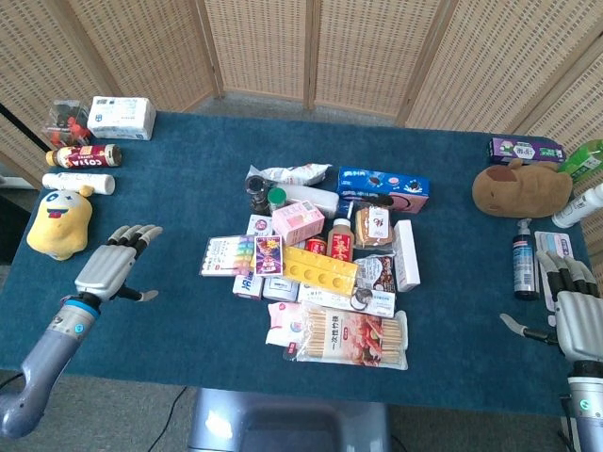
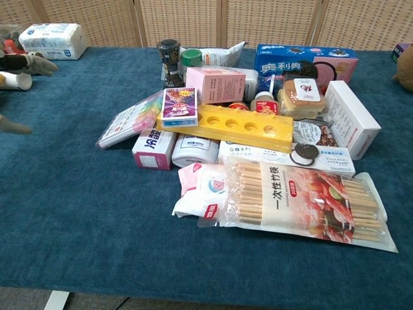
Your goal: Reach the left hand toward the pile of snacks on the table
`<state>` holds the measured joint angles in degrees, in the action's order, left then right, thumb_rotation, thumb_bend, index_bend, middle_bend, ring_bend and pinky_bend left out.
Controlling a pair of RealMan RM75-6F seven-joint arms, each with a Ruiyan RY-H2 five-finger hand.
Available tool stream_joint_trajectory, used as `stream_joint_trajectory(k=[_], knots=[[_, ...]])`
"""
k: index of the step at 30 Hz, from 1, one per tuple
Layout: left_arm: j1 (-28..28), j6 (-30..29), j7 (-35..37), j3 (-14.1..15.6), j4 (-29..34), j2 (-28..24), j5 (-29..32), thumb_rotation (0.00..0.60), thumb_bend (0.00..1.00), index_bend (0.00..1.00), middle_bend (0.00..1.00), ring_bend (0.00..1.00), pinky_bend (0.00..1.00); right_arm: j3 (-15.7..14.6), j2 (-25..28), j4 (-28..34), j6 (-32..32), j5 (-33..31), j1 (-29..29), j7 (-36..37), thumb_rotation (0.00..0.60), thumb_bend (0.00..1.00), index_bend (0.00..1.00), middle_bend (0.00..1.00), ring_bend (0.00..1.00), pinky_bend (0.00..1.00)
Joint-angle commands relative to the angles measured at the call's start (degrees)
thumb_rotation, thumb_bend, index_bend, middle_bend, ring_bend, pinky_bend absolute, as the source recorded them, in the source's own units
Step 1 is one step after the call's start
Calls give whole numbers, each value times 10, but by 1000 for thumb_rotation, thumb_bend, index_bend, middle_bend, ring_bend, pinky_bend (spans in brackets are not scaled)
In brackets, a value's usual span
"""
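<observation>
Right hand (image 1: 579,315), at the near right edge: fingers apart, holding nothing. Left hand (image 1: 111,266), over the blue table (image 1: 179,198) at near left: fingers spread, pointing far and right, empty, well apart from the pile of snacks (image 1: 325,273). The pile lies at table centre, long axis near to far; its nearest item, a chopstick packet (image 2: 303,203), lies left to right. Yellow plush toy (image 1: 58,221), just beyond the left hand.
</observation>
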<state>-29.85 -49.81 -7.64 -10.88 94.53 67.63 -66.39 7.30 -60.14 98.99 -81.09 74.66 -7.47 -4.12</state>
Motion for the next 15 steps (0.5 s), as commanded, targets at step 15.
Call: stream_joint_trajectory(k=[15], knots=[[-120,123,85,-27,-129,117,39,523,189,0,44,14,0,2,25,8,-17,6,22,43,406,63,0,0,0,39]])
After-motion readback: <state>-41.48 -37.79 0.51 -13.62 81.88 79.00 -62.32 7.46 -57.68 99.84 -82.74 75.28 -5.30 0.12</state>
